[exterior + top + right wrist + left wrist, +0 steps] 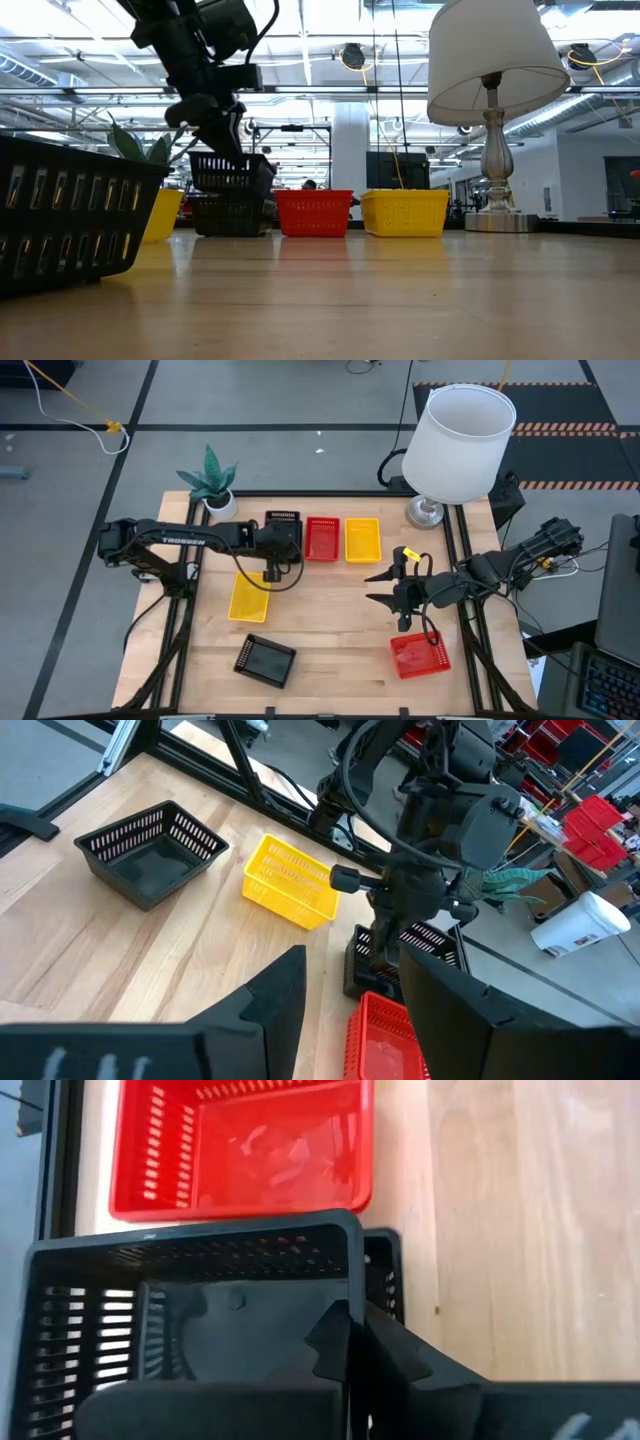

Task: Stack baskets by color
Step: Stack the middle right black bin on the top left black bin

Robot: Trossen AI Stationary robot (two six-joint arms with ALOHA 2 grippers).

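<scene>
High view first: the left gripper [282, 540] pinches the rim of a black basket [283, 523] and holds it just above a second black basket [232, 212] on the table. Right beside them sits a red basket [321, 538], then a yellow basket [362, 539]. Another yellow basket [248, 597] lies just below the gripper, and a third black basket [265, 660] farther off. The right gripper [385, 588] waits with fingers partly open, a red basket [419, 656] near it
</scene>
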